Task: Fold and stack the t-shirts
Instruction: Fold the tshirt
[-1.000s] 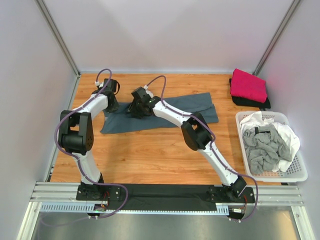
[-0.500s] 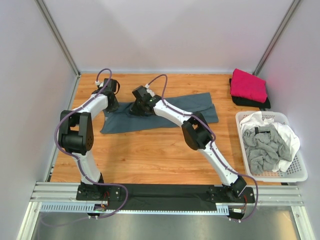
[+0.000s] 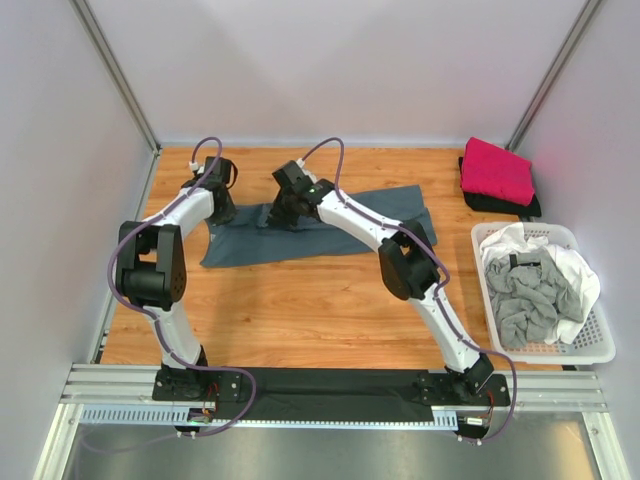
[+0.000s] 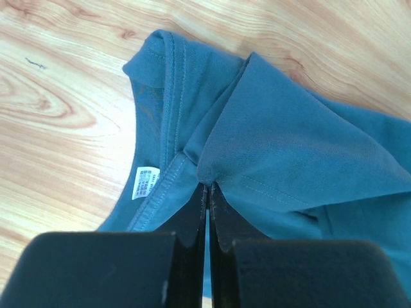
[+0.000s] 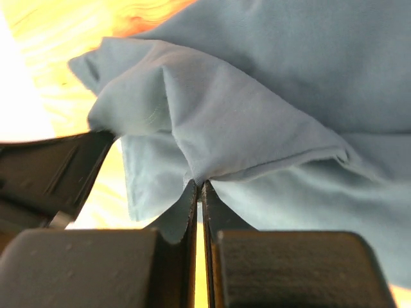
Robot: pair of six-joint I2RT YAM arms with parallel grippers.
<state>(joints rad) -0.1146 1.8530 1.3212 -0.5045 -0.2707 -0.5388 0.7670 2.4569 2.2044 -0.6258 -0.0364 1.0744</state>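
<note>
Blue-grey t-shirt (image 3: 300, 243) pinched tight in left claw (image 4: 207, 187) and right claw (image 5: 199, 184).

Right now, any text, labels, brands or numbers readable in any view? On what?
Print on the white tag sewn inside the collar of the blue-grey t-shirt, left wrist view: a few rows of tiny dark print, too small to read.
Nothing else: no other words, brands, numbers or signs show in any view.
</note>
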